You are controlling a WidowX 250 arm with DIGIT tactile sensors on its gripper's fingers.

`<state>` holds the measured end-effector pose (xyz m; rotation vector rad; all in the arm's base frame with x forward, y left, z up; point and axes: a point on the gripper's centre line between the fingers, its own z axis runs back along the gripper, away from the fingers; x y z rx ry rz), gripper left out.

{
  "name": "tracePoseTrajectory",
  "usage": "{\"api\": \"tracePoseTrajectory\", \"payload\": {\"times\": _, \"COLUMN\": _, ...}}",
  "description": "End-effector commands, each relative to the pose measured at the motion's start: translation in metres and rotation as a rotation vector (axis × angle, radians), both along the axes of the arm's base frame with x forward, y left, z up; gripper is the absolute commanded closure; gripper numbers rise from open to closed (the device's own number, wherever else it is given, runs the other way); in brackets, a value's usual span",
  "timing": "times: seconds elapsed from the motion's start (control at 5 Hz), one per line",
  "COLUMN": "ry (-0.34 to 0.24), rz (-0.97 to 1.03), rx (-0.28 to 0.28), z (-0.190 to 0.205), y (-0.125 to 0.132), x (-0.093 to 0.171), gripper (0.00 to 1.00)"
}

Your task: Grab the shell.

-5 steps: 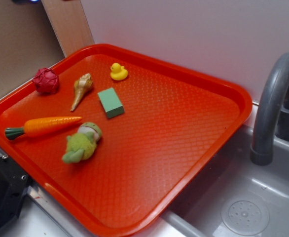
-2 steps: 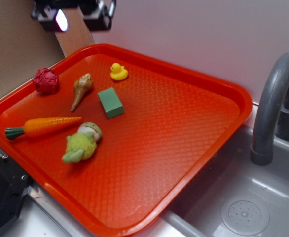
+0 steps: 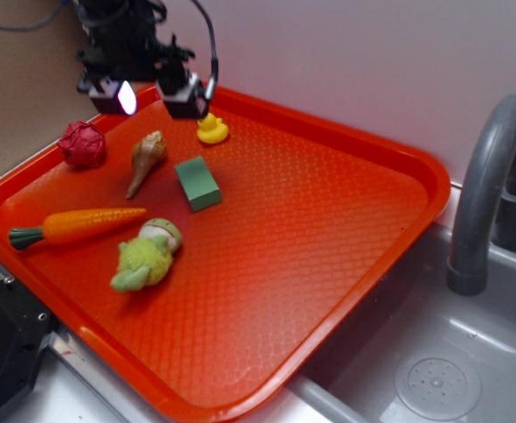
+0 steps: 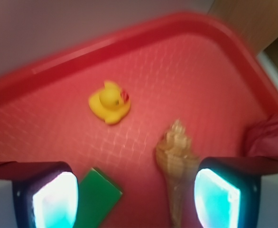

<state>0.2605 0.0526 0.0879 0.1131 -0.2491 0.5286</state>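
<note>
- Tool (image 3: 148,92) is spread wide, gripping nothing — hanging over the tray's (image 3: 346,145) far corner.
- Shell (image 3: 145,159) lies flat on the tray between the red ball (image 3: 83,144) and green block (image 3: 197,183), just below the tool.

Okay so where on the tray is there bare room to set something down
The tray's whole right half, toward the faucet, is bare. The left end is crowded: shell, green block, carrot, plush, duck, red ball.

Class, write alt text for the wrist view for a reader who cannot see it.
A tan shell lies on a red tray between the open pincer's two glowing fingertips, nearer the right one. A yellow duck sits beyond it, a green block to its left.
</note>
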Motion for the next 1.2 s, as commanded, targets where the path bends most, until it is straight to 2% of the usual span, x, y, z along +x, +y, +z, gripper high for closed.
{"api": "tracePoseTrajectory", "payload": {"times": 0.0, "ry": -0.051, "rz": -0.003, "rx": 0.071, "z": -0.017, "y": 0.024, "x": 0.0, "gripper": 0.0}}
{"api": "tracePoseTrajectory", "payload": {"times": 0.2, "ry": -0.068, "rz": 0.042, "rx": 0.092, "z": -0.015, "y": 0.039, "x": -0.002, "gripper": 0.0}}
{"api": "tracePoseTrajectory", "payload": {"times": 0.6, "ry": -0.004, "rz": 0.082, "rx": 0.093, "z": -0.032, "y": 0.046, "x": 0.001, "gripper": 0.0}}
{"api": "tracePoseTrajectory", "payload": {"times": 0.8, "ry": 0.07, "rz": 0.06, "rx": 0.09, "z": -0.039, "y": 0.044, "x": 0.004, "gripper": 1.0}}
{"api": "tracePoseTrajectory", "payload": {"times": 1.0, "ry": 0.072, "rz": 0.021, "rx": 0.074, "z": -0.02, "y": 0.039, "x": 0.002, "gripper": 1.0}}
